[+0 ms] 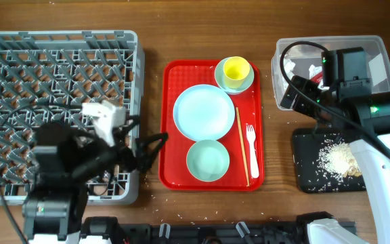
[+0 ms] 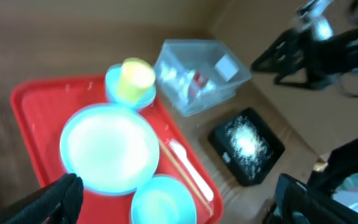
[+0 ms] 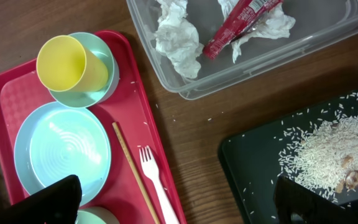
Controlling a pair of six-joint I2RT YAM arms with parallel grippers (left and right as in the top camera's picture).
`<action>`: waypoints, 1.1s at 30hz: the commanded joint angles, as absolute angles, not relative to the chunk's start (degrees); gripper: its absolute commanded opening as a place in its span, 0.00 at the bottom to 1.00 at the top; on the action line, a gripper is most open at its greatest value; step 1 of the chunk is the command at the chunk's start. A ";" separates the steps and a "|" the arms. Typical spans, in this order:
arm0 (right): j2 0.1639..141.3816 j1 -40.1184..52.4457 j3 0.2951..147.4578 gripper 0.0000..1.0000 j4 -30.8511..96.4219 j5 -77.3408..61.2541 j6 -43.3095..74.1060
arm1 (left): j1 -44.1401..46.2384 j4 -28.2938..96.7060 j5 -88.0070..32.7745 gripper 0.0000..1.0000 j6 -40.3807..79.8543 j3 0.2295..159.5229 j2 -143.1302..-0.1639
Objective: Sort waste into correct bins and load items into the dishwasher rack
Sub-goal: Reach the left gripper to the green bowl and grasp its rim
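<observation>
The grey dishwasher rack [image 1: 59,102] fills the left of the table. On a red tray [image 1: 175,169] lie a pale plate [image 1: 204,112], a bowl [image 1: 208,160], a yellow cup [image 1: 236,70] standing in a second bowl [image 1: 244,84], a white fork [image 1: 252,146] and a chopstick [image 1: 241,146]. The clear tub [image 3: 328,37] holds crumpled tissue [image 3: 176,37] and a red wrapper [image 3: 241,22]. Rice [image 3: 328,149] lies on the black tray [image 3: 253,155]. My left gripper [image 1: 151,148] is open between rack and red tray, holding nothing. High up by the tub, my right gripper [image 1: 293,93] is open and holds nothing.
Loose rice grains dot the wood between the red tray and the black tray [image 1: 310,179]. The right arm [image 1: 378,135] reaches over the black tray and the tub [image 1: 378,51]. The left arm's base [image 1: 53,196] overlaps the rack's front edge.
</observation>
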State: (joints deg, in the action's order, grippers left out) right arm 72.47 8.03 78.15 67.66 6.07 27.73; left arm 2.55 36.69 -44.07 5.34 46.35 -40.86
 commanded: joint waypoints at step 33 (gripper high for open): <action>72.27 7.94 78.48 1.00 67.29 6.81 27.03 | 56.95 44.73 -6.37 0.45 31.20 65.58 -98.45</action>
State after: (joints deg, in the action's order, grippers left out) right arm 72.47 8.03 78.15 67.44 6.07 27.73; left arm 56.60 44.73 -5.89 25.34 65.21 -96.40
